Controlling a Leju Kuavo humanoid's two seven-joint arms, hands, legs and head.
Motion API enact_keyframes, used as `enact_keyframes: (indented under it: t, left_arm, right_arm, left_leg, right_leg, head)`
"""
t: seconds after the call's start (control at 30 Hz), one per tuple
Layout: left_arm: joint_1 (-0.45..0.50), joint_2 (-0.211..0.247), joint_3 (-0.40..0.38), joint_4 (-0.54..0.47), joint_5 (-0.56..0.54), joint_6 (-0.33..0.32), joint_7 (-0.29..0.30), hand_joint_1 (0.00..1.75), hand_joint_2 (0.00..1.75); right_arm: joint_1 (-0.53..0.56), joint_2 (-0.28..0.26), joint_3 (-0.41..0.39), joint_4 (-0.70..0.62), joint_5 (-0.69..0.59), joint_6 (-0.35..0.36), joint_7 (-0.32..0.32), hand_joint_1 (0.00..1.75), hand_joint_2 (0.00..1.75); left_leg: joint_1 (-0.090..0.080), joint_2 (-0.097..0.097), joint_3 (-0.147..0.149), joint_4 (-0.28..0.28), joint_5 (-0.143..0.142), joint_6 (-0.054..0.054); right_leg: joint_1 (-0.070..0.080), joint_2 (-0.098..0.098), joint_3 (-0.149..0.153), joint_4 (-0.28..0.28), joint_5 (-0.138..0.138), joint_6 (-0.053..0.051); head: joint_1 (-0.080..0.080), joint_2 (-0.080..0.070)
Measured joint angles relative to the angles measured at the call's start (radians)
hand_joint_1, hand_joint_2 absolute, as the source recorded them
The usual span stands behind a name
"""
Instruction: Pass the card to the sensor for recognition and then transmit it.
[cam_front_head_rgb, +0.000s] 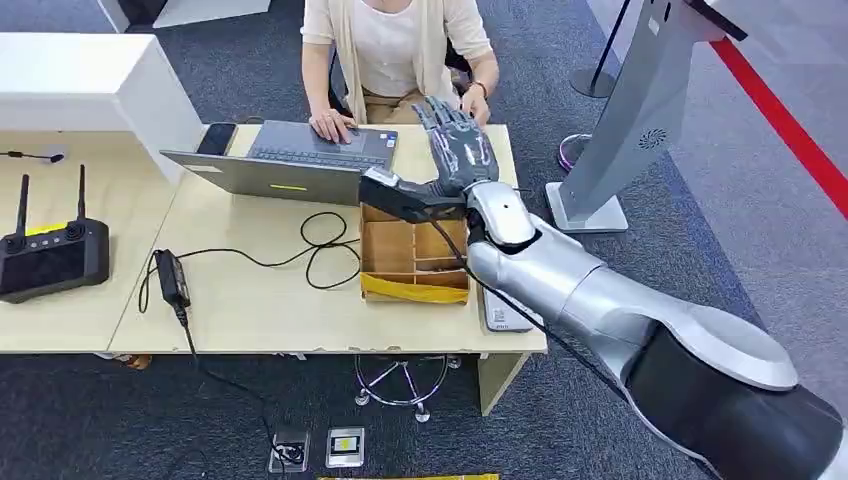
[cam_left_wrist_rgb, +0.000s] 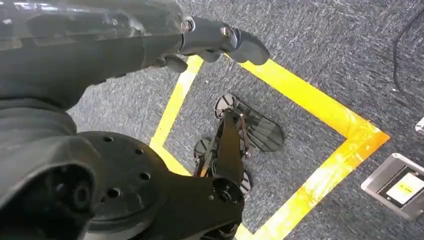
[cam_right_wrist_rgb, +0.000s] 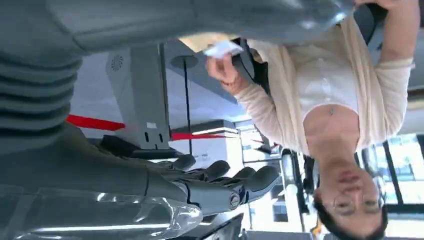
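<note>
Our right hand (cam_front_head_rgb: 458, 150) is extended flat beyond the cardboard box (cam_front_head_rgb: 413, 262), fingers spread and empty. The card (cam_right_wrist_rgb: 223, 48), in a person's hand (cam_right_wrist_rgb: 223, 70), is half hidden, so we cannot tell its direction. Our left hand (cam_left_wrist_rgb: 220, 42) hangs open, holding nothing.

Head view looks steeply down over the tabletop (cam_front_head_rgb: 260, 300); left wrist view faces the floor; right wrist view – close, sideways – shares the person (cam_front_head_rgb: 395, 45) at 3 o'clock.

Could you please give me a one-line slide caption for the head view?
Right hand extended over the cardboard box toward a seated person at a laptop.
</note>
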Motion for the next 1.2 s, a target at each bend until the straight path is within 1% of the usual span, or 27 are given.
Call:
enact_keyframes:
  t: [0.07, 0.13, 0.2, 0.27, 0.33, 0.4, 0.57, 0.63, 0.7, 0.73, 0.93, 1.2]
  left_arm:
    - [0.003, 0.0, -0.005, 0.0, 0.01, 0.003, 0.0, 0.0, 0.0]
    - [0.008, 0.0, -0.009, 0.0, 0.02, 0.004, 0.002, 0.0, 0.0]
    - [0.011, 0.002, -0.018, 0.0, 0.037, 0.004, 0.003, 0.0, 0.0]
    - [0.014, 0.005, -0.026, 0.0, 0.05, 0.003, 0.004, 0.0, 0.0]
    - [0.015, 0.009, -0.031, 0.001, 0.061, 0.002, 0.004, 0.0, 0.0]
    - [0.015, 0.012, -0.032, 0.0, 0.071, 0.0, 0.0, 0.0, 0.0]
    - [0.015, 0.013, -0.032, 0.0, 0.071, 0.0, -0.001, 0.0, 0.0]
    - [0.014, 0.017, -0.047, 0.0, 0.09, 0.0, -0.011, 0.0, 0.0]
    - [0.013, 0.018, -0.049, 0.0, 0.099, 0.0, -0.013, 0.0, 0.0]
    - [0.012, 0.018, -0.052, 0.0, 0.102, 0.001, -0.012, 0.0, 0.0]
    - [0.012, 0.02, -0.066, 0.0, 0.122, 0.005, -0.012, 0.0, 0.0]
    - [0.009, 0.023, -0.087, 0.0, 0.156, 0.006, -0.019, 0.0, 0.0]
  right_arm:
    - [0.016, -0.01, -0.008, -0.015, -0.017, -0.028, 0.009, 0.0, 0.0]
    - [0.041, -0.026, -0.009, -0.042, -0.025, -0.04, 0.025, 0.0, 0.0]
    - [0.074, -0.053, -0.014, -0.086, -0.015, -0.045, 0.075, 0.0, 0.0]
    - [0.104, -0.089, -0.02, -0.146, 0.014, -0.051, 0.138, 0.0, 0.0]
    - [0.127, -0.121, -0.025, -0.206, 0.04, -0.059, 0.178, 0.0, 0.0]
    - [0.151, -0.148, -0.033, -0.261, 0.072, -0.068, 0.198, 0.0, 0.0]
    - [0.157, -0.155, -0.034, -0.274, 0.081, -0.07, 0.204, 0.0, 0.0]
    - [0.198, -0.213, -0.048, -0.382, 0.16, -0.073, 0.242, 0.0, 0.0]
    - [0.22, -0.238, -0.065, -0.435, 0.198, -0.069, 0.259, 0.0, 0.0]
    - [0.231, -0.248, -0.071, -0.461, 0.214, -0.066, 0.264, 0.0, 1.75]
    - [0.274, -0.284, -0.111, -0.573, 0.268, -0.029, 0.283, 0.0, 1.75]
    - [0.358, -0.315, -0.153, -0.699, 0.387, 0.012, 0.327, 0.0, 1.75]
  left_leg:
    - [0.0, 0.0, 0.0, 0.0, 0.0, 0.0]
    - [0.0, 0.0, 0.0, 0.0, 0.0, 0.0]
    - [0.0, 0.0, 0.0, 0.0, 0.0, 0.0]
    - [0.0, 0.0, 0.0, 0.001, 0.0, 0.0]
    - [0.0, 0.001, 0.0, 0.001, 0.0, 0.0]
    - [0.0, 0.001, 0.0, 0.001, 0.0, 0.0]
    - [0.0, 0.001, 0.0, 0.001, 0.0, 0.0]
    - [0.0, 0.001, 0.001, 0.001, 0.0, 0.0]
    - [0.0, 0.001, 0.001, 0.001, 0.0, 0.0]
    - [0.0, 0.001, 0.001, 0.001, 0.0, 0.0]
    - [0.0, 0.001, 0.0, 0.001, 0.0, 0.0]
    - [0.0, 0.001, 0.0, 0.001, 0.0, 0.0]
  right_leg:
    - [0.0, 0.0, 0.0, 0.0, 0.0, 0.0]
    - [0.0, 0.0, 0.0, 0.0, 0.0, 0.0]
    - [0.0, 0.0, 0.0, 0.0, 0.0, 0.0]
    - [0.0, 0.0, 0.0, 0.0, 0.0, 0.0]
    - [0.0, 0.0, 0.0, 0.0, 0.0, 0.0]
    - [0.0, 0.001, 0.0, 0.0, 0.0, 0.0]
    - [0.0, 0.001, 0.0, 0.0, 0.0, 0.0]
    - [0.0, 0.001, -0.001, 0.0, 0.0, 0.0]
    - [0.0, 0.001, 0.0, 0.0, 0.0, 0.0]
    - [0.0, 0.001, 0.0, 0.0, 0.0, 0.0]
    - [0.0, 0.001, 0.0, 0.0, 0.0, 0.0]
    - [0.0, 0.001, 0.0, 0.0, 0.0, 0.0]
  head:
    - [0.0, 0.0]
    - [0.0, 0.0]
    - [0.0, 0.0]
    - [0.0, 0.0]
    - [0.0, 0.0]
    - [0.0, 0.0]
    - [0.0, 0.0]
    - [0.0, 0.0]
    - [0.0, 0.0]
    - [0.0, 0.0]
    - [0.0, 0.0]
    - [0.0, 0.0]
